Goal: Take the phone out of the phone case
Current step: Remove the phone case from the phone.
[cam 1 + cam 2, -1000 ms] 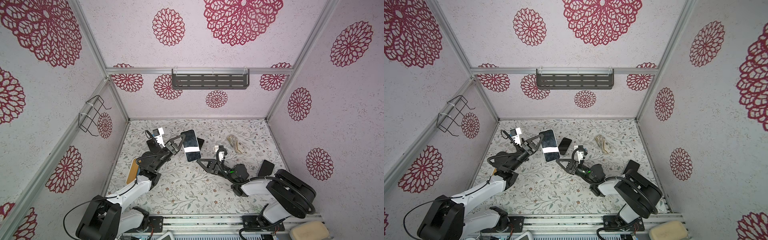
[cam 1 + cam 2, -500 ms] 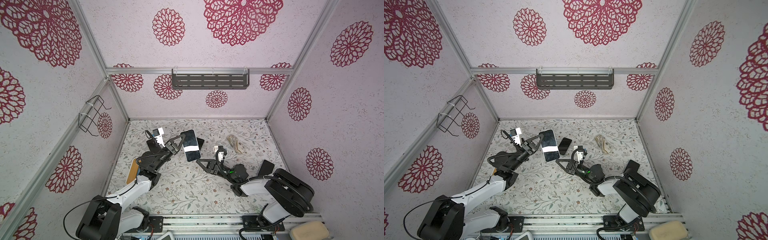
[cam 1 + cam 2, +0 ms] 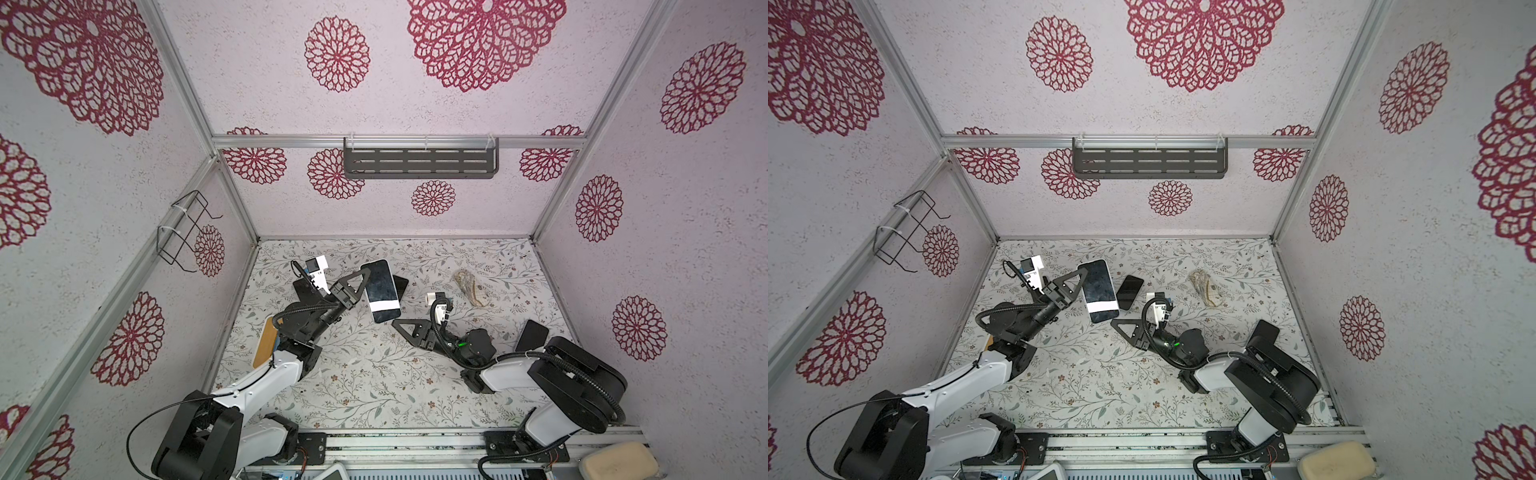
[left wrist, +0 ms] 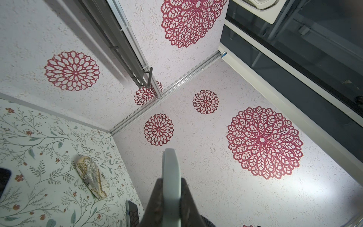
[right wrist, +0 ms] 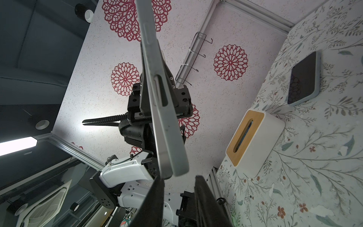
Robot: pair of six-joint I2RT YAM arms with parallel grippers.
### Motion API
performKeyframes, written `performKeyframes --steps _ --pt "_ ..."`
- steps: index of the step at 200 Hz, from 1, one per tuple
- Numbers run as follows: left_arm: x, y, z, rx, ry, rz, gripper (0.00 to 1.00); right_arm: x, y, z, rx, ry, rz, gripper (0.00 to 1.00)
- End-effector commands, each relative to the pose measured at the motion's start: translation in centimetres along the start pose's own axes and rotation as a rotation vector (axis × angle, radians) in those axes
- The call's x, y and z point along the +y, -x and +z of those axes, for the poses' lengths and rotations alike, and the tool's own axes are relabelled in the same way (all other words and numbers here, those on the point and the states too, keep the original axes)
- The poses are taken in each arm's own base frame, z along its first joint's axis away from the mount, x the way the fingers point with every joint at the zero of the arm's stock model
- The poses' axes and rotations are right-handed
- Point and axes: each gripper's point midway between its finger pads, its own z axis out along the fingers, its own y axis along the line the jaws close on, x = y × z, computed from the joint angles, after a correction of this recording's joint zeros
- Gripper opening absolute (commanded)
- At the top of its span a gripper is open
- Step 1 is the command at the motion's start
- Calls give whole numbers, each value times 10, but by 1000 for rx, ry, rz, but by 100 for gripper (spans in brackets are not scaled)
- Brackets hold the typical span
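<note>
The left gripper is clamped on the phone and holds it in the air above the table. The phone is tilted, its screen faces the top camera, and a white band crosses the lower part of the screen. In the left wrist view the 2 fingers press the phone's flat sides, with the phone edge-on between them.

In the right wrist view the phone's edge shows 2 grey layers, and the lighter one is probably the case. I cannot tell whether the layers have parted at the lower end. The right gripper sits just below that end with its fingers apart and nothing between them. One fingertip may touch the corner, but the angle is too poor to say.

A 2nd phone with a pale rim lies flat on the table just beyond the held one. A patterned pouch lies further toward the robot's right. A white box with a wooden top stands by the left arm.
</note>
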Motion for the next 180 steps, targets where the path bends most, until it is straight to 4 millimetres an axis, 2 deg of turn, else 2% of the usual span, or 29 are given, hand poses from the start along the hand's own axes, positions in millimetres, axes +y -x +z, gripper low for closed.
performKeyframes --steps 1,52,125,180 --pt "-35 20 -1 -63 -102 33 0 20 2 0 -21 78 -64 29" --pt "-36 18 -2 -59 -109 31 0 24 3 1 -23 87 -75 29" --pt "-28 13 -6 -52 -96 25 0 29 5 3 -27 103 -81 29" --pt "-26 9 -7 -41 -103 18 0 24 6 6 -28 95 -74 30"
